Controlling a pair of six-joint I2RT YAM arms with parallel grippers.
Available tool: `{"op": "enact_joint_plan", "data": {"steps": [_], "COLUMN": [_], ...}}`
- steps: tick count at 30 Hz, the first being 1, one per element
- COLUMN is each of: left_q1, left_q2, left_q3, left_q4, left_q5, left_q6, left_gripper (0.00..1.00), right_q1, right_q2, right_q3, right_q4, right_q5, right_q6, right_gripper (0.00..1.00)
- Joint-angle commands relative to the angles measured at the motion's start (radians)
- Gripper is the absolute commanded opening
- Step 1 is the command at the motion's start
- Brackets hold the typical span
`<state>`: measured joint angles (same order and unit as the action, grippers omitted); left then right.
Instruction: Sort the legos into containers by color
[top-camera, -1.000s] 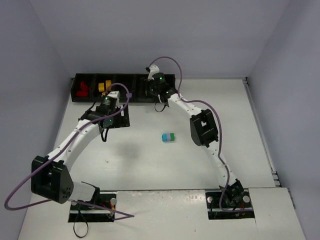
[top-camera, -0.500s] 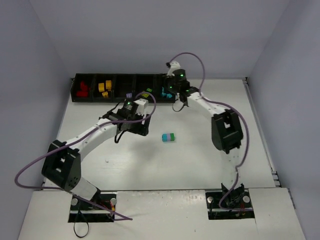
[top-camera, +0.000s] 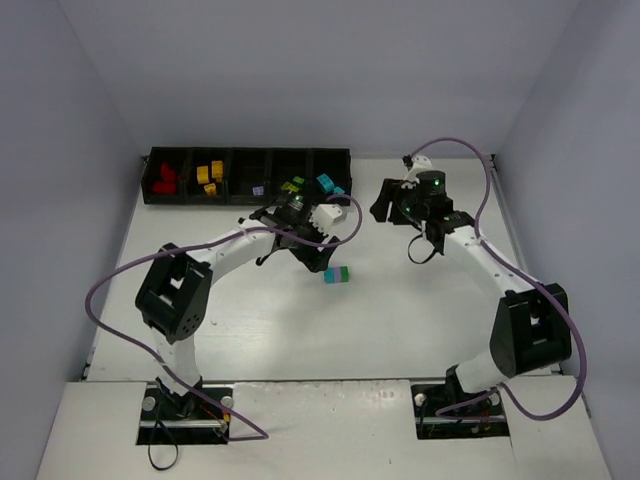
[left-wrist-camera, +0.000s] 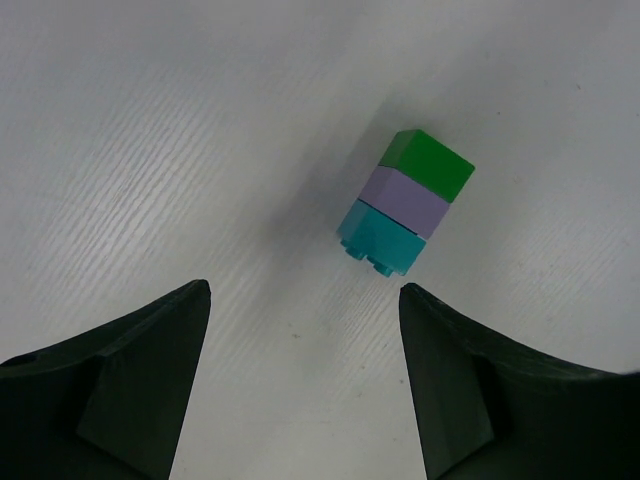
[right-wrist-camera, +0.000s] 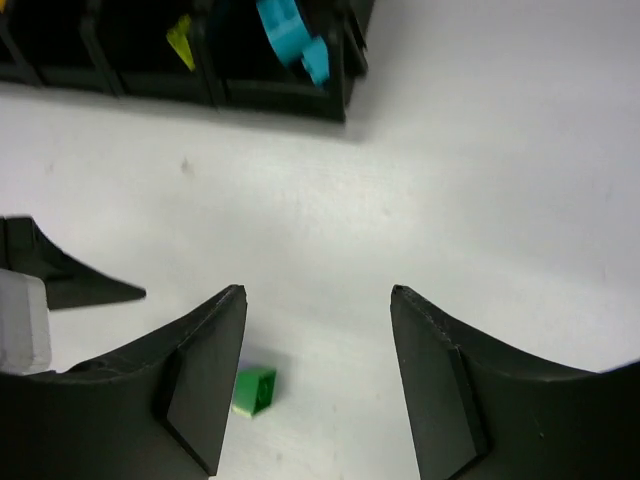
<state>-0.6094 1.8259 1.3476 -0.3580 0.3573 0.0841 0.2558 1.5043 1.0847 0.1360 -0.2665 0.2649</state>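
1. On the surface (top-camera: 260, 330), near its middle, lies a stack (left-wrist-camera: 405, 203) of green, lilac and cyan bricks, unsortable while joined.
2. Left fingers (left-wrist-camera: 130, 380) hang apart just short of the stack, probably for a grasp.
3. Right fingers (right-wrist-camera: 200, 370), apart and empty, hover near the right end of the tray (top-camera: 240, 153), whose compartments hold bricks grouped by colour.
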Motion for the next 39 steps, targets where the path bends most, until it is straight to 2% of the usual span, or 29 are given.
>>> {"op": "enact_joint_plan", "data": {"steps": [1, 6, 11, 19, 22, 36, 37, 39], "left_q1": [-0.03, -0.042, -0.058, -0.058, -0.058, -0.058, -0.058, -0.056], "left_q2": [0.004, 0.082, 0.11, 0.118, 0.125, 0.121, 0.112, 0.098], "left_q3": [0.09, 0.137, 0.117, 0.078, 0.073, 0.024, 0.019, 0.004], "left_q4": [-0.025, -0.081, -0.075, -0.033, -0.006, 0.067, 0.07, 0.083], "left_q5": [0.124, 0.184, 0.178, 0.166, 0.161, 0.181, 0.181, 0.187], "left_q6": [0.17, 0.221, 0.233, 0.233, 0.224, 0.206, 0.204, 0.198], "left_gripper": [0.7, 0.68, 0.58, 0.52, 0.44, 0.44, 0.43, 0.32], "right_q1": [-0.01, -0.012, -0.012, -0.012, -0.012, -0.01, -0.01, -0.009], "right_q2": [-0.084, -0.115, -0.121, -0.122, -0.125, -0.153, -0.154, -0.151], "right_q3": [-0.055, -0.094, -0.1, -0.132, -0.147, -0.204, -0.206, -0.209], "right_q4": [-0.027, -0.044, -0.05, -0.055, -0.055, -0.053, -0.053, -0.055], "right_q5": [-0.017, -0.02, -0.022, -0.053, -0.065, -0.102, -0.109, -0.125], "right_q6": [0.023, 0.039, 0.046, 0.053, 0.051, 0.057, 0.057, 0.053], "right_gripper": [0.56, 0.56, 0.56, 0.55, 0.55, 0.55, 0.55, 0.55]}}
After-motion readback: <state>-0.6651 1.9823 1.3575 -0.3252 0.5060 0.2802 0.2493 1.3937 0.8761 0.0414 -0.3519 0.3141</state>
